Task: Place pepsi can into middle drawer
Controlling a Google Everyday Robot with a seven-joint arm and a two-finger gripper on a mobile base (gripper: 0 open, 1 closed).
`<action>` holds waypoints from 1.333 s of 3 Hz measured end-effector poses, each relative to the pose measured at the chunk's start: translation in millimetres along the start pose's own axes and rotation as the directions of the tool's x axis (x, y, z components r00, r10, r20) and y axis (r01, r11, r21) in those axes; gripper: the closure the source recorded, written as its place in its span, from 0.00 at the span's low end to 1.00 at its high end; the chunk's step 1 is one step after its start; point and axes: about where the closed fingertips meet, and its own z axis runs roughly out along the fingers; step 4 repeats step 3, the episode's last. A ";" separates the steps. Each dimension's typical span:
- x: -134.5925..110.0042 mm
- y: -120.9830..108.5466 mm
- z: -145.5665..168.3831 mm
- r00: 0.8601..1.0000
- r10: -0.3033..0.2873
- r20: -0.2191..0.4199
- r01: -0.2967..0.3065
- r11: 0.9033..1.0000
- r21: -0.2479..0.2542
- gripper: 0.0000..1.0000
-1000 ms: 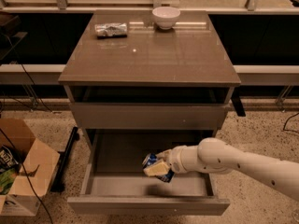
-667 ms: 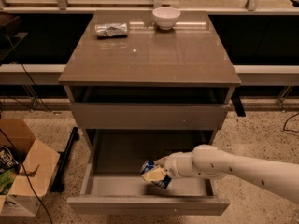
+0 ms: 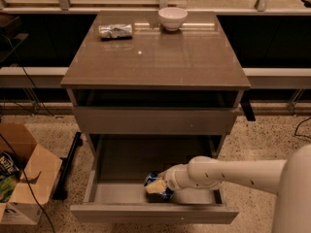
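Note:
The middle drawer [image 3: 121, 193] is pulled out at the bottom front of the grey cabinet, its tray open. My gripper [image 3: 156, 187] reaches in from the right, low inside the tray near the front wall. It is opening around the blue pepsi can [image 3: 154, 182], which sits at or just above the drawer floor. The fingers cover most of the can.
A white bowl [image 3: 172, 18] and a shiny silver foil packet [image 3: 115, 31] sit at the back of the cabinet top [image 3: 155, 57]. A closed grey drawer front [image 3: 150, 120] is above the open one. An open cardboard box [image 3: 22, 178] stands on the floor at left.
My gripper and the can have moved left and lower into the drawer, closer to its front wall.

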 end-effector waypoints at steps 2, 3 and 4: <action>10.7 -7.0 20.4 0.999 0.036 -0.027 -0.035 0.999 0.026 0.12; 10.8 -6.0 21.5 0.999 0.035 -0.028 -0.035 0.999 0.024 0.00; 10.8 -6.0 21.5 0.999 0.035 -0.028 -0.035 0.999 0.024 0.00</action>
